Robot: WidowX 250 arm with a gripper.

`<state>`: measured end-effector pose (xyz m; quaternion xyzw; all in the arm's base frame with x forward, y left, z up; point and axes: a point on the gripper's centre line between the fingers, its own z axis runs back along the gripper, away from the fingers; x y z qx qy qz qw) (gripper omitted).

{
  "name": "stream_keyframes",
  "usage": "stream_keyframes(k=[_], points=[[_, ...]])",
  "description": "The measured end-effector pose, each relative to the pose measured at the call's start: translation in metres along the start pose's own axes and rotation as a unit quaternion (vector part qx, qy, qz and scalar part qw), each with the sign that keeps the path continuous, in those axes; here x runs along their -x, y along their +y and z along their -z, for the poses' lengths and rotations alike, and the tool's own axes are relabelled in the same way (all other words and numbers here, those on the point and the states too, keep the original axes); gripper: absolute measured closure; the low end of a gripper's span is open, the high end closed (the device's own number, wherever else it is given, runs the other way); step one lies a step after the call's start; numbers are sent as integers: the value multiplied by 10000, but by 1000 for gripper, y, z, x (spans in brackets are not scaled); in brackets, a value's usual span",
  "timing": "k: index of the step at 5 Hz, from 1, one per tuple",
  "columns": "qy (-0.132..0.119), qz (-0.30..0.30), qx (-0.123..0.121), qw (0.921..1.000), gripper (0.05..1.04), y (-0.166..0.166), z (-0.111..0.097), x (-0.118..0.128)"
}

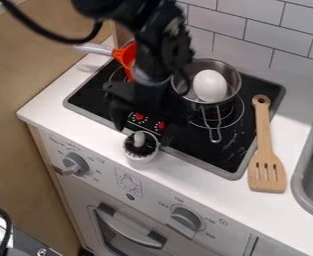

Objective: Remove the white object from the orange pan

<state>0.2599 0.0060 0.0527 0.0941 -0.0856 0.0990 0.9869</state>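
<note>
Perhaps we hold the gripper (pixel 146 131) spread to clear the white brush (pixel 140 149), upright on the counter (pixel 72 82) outside the orange pan (pixel 127 54).

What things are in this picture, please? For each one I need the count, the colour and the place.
orange pan: 1, orange, pale handle, back left of stove
pot: 1, silver, back right of stove
egg: 1, white, in the pot
brush: 1, white with black bristles, counter's front edge
spatula: 1, wooden brown, right of stove
stove top: 1, black, set in the counter
counter: 1, white, around the stove
sink: 1, grey, right edge
oven knobs: 2, grey, front panel
tiled wall: 1, white, behind
robot arm: 1, black, from top
gripper: 1, black, jaws apart above the brush
</note>
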Motion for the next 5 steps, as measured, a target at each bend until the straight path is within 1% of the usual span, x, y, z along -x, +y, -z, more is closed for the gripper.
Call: stream_keyframes(k=[1, 2, 3, 4, 5], points=[[156, -36, 66, 9999, 82, -4, -23, -17], [101, -102, 191, 9997, 82, -7, -41, -43], [107, -142, 323, 9993, 82, -13, -48, -77], [55, -80, 519, 9986, 82, -16, -49, -103], [0, -62, 597, 9982, 82, -16, -38, -117]])
